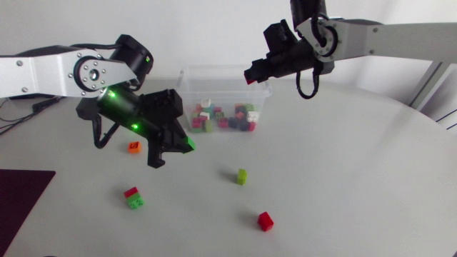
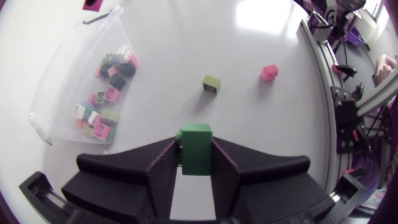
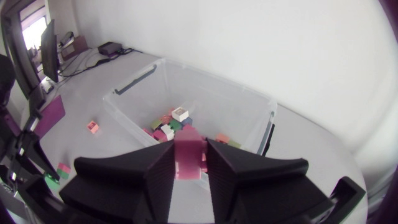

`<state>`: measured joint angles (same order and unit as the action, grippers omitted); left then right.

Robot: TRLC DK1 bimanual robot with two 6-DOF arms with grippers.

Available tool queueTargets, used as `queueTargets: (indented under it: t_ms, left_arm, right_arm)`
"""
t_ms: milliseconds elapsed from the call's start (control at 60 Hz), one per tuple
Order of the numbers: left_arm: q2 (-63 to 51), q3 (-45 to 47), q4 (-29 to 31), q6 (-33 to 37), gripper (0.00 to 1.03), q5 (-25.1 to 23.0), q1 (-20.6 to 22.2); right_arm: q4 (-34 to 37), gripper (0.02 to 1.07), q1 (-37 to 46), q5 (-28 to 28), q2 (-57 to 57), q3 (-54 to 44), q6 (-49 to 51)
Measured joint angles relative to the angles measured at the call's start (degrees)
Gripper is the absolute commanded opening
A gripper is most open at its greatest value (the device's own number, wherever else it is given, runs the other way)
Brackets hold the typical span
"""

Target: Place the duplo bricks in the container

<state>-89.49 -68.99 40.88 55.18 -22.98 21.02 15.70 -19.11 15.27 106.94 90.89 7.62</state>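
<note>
My left gripper point(image 1: 184, 145) hangs above the table in front of the container, shut on a green duplo brick point(image 2: 194, 152) that sticks out from between its fingers. My right gripper point(image 1: 250, 73) is over the clear plastic container point(image 1: 187, 89), near its right end, and is shut on a pink brick point(image 3: 189, 154). The container point(image 3: 134, 84) holds several mixed bricks. Loose on the table are an orange brick point(image 1: 133, 146), a red brick stacked on a green one point(image 1: 133, 198), a yellow-green brick point(image 1: 242, 175) and a red brick point(image 1: 265, 220).
A dark purple mat point(image 1: 21, 203) lies at the table's front left corner. The yellow-green brick point(image 2: 211, 84) and the red brick point(image 2: 268, 73) lie ahead of my left gripper, with the container point(image 2: 46, 68) off to one side.
</note>
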Motion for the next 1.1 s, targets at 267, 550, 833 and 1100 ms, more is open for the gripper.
queueTargets:
  t_ms: [267, 550, 833, 1100]
  left_arm:
    - [0.11, -4.00, -7.58, -8.68, 0.09, -2.82, -2.40]
    - [-3.15, -9.44, -22.38, -22.34, 0.09, -3.58, -4.22]
    - [-13.18, -17.00, -29.40, -31.36, 0.11, -0.02, -4.50]
    - [-20.24, -22.67, -32.94, -35.34, 0.15, 4.09, -4.59]
  right_arm:
    - [-3.30, 0.88, 0.00, -0.31, 5.57, 4.48, -1.09]
    - [-3.23, 1.03, 0.07, -1.57, 6.14, 5.64, -1.22]
    - [-2.89, 1.03, -0.15, -1.55, -9.51, -10.49, 0.83]
    - [0.55, 1.03, -4.07, -1.38, -17.35, -25.49, 5.16]
